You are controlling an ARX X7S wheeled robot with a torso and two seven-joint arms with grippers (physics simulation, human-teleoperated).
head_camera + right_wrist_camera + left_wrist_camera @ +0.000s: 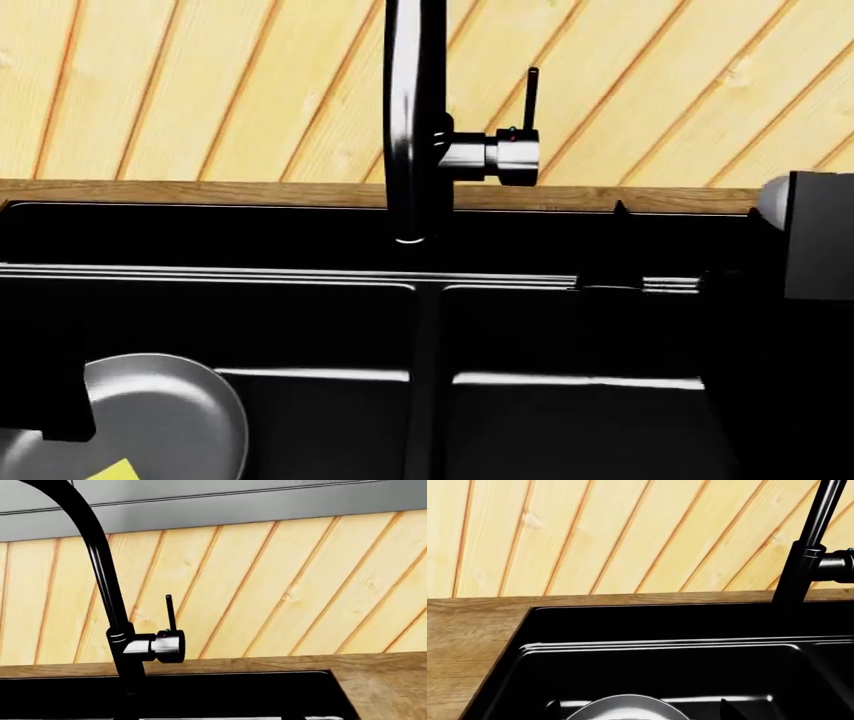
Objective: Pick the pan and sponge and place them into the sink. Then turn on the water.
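Wooden countertop [380, 685] around basin; pale plank wall [200, 90] behind; grey strip [233, 505] above planks.

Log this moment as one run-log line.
pan: in left basin | sponge: on pan | faucet: no water | lever: upright, untouched
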